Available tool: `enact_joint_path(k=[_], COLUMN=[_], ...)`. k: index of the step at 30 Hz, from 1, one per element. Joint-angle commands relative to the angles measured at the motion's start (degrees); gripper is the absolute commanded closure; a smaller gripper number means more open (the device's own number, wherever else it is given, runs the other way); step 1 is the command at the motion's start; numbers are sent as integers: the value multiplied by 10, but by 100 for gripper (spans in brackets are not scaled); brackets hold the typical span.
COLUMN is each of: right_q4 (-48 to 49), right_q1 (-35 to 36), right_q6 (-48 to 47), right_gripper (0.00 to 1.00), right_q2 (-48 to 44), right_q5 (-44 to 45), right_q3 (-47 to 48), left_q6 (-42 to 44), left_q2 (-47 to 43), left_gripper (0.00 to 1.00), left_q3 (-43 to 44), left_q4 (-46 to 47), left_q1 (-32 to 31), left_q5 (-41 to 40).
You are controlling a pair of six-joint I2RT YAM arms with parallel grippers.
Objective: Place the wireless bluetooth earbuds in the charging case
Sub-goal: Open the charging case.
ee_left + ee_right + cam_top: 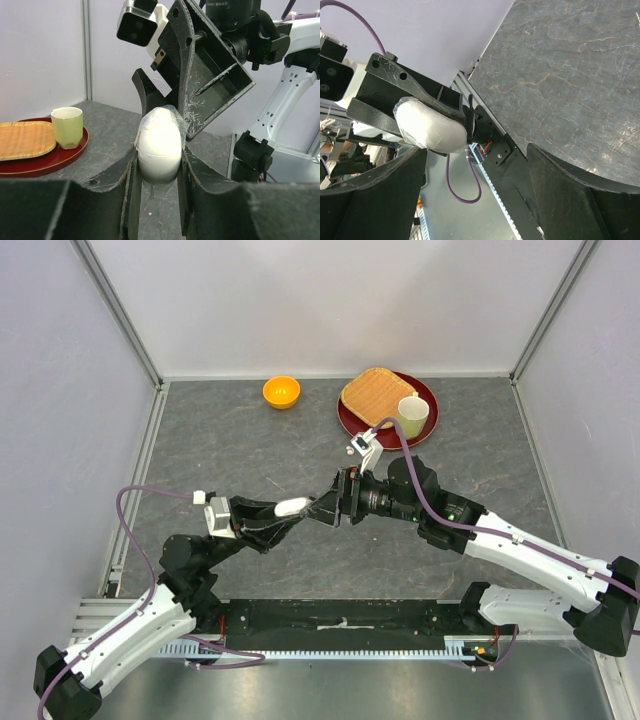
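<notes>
Both arms reach inward, left hand [159, 155] clamped tight, right hand [475, 152] spread wide, tips facing it.

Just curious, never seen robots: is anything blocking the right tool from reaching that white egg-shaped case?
Nothing visible does. The open right tool straddles the tip of the white case, gripped by the left tool.

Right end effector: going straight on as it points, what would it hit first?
The right end effector would probably meet the white case first, clamped in the left end effector just ahead.
</notes>
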Motion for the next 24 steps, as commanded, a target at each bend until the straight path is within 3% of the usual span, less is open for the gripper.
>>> enact_joint_path(k=[1,24], right_q4=[37,46], right_q1=[2,2], right_q6=[9,17], right_gripper=[13,8], right_q2=[-13,-49], right_q5=[23,92], right_q3=[1,-28], left_q6=[-15,-12], left_q2=[2,-15], left_gripper=[98,98], left_q3=[26,20], left_q4=[11,-39], left_q1=[1,0], left_q5=[43,49])
